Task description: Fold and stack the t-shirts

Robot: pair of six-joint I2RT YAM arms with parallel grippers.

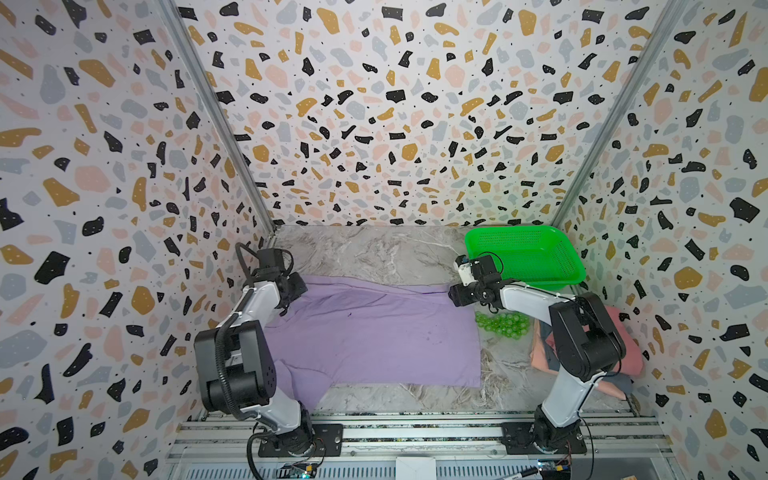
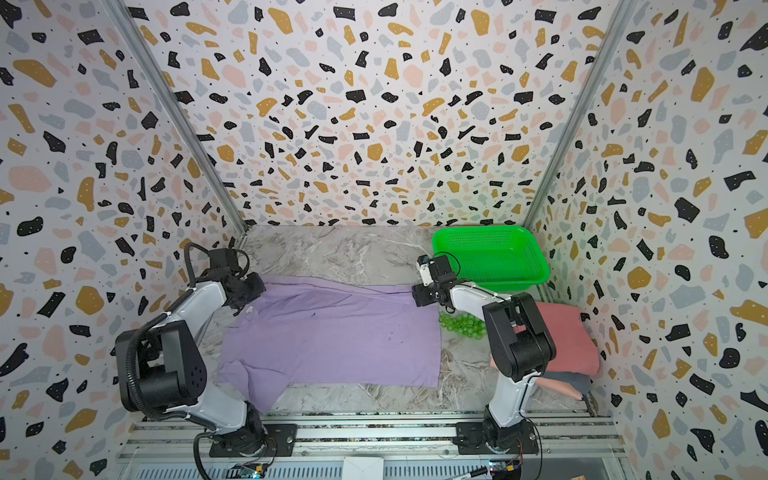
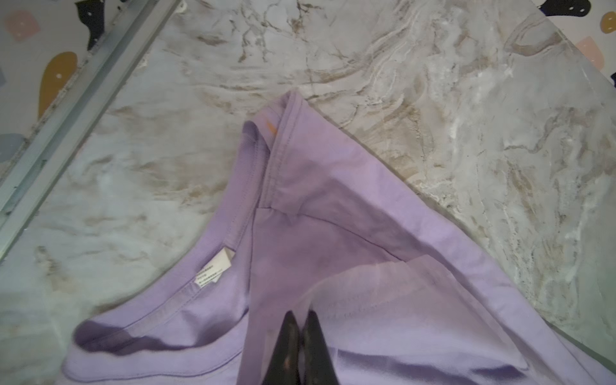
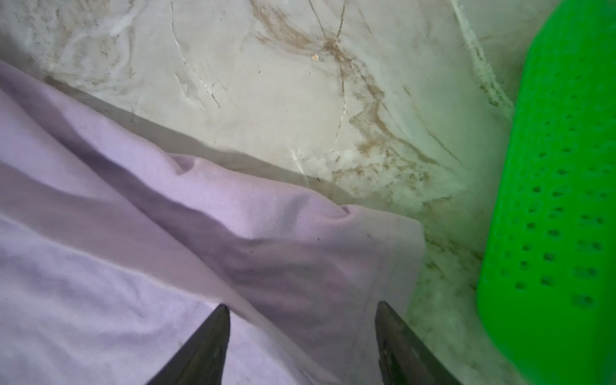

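Lavender t-shirt (image 1: 374, 336) laid out across the marble table (image 1: 374, 253), collar end by the left arm, hem end by the right, one short sleeve (image 1: 305, 386) lying toward the front edge. Left gripper (image 3: 301, 315) at the far left corner of the cloth, clenched tight, fingertips together on a raised fold of the lavender t-shirt just beside the ribbed collar (image 3: 248, 160); white label (image 3: 213, 270) showing inside the neckline. Right gripper (image 4: 301, 304) at the far right corner, fingers spread wide, tips low over a rumpled ridge near the hem, nothing gripped. Green mesh basket (image 1: 523, 257) just beyond that corner, at the back right of the table. Cluster of translucent green balls (image 1: 503, 325) beside the hem edge, near the right arm. Folded stack at the right wall, partly hidden by the right arm: pink t-shirt (image 2: 569, 336) on top, grey-blue t-shirt (image 2: 563, 377) under it, salmon t-shirt (image 2: 557, 385) lowest, only its edge showing.
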